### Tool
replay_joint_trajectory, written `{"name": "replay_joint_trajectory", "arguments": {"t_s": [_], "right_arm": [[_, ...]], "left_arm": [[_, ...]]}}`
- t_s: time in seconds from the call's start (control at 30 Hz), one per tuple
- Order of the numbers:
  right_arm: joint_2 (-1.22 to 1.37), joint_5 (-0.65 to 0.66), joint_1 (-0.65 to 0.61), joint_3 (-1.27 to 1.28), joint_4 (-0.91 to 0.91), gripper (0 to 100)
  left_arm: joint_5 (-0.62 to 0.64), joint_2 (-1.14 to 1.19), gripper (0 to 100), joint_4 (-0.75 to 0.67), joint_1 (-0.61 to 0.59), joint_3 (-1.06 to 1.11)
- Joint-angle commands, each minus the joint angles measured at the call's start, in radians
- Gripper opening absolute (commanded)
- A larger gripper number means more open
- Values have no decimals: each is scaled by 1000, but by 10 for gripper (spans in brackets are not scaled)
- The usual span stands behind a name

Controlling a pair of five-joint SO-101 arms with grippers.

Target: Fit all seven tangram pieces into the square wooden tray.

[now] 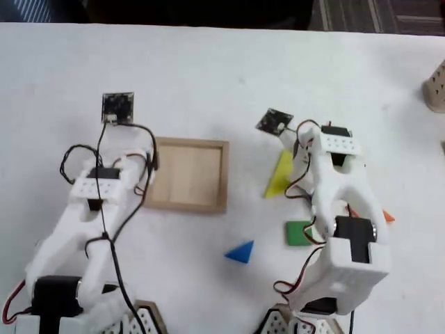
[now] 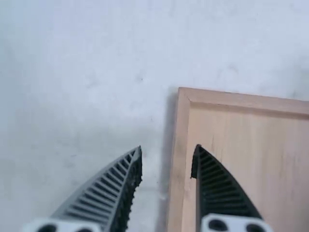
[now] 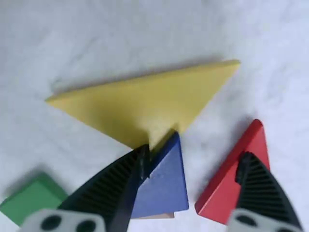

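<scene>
My left gripper [image 2: 168, 150], released, straddles one rim of the square wooden tray [image 2: 241, 99], bare inside; my right gripper [image 3: 193, 154], released, hangs over a blue triangle [image 3: 166, 186].

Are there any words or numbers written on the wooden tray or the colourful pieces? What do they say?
No text can be read anywhere.
The square wooden tray is bare wood.
The yellow triangle, dark blue triangle, red piece and green piece are plain colour.
The small black board beside the tray is too small to show any print.
</scene>
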Motion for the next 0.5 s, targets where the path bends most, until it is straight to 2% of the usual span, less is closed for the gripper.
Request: {"name": "replay_joint_trajectory", "arguments": {"t_s": [0.0, 0.1, 0.23, 0.37, 0.47], "right_arm": [[-2, 20, 33, -20, 31, 283], [-48, 11, 41, -15, 102, 283], [-157, -84, 44, 6, 173, 283], [-294, -149, 41, 118, 153, 283], [-378, -249, 44, 221, 82, 283]], "left_arm": [[-8, -45, 181, -25, -4, -9], [-8, -45, 181, -25, -4, -8], [-8, -45, 181, -25, -4, -8], [-8, -45, 181, -25, -4, -8], [-8, -45, 181, -25, -4, -8]]}}
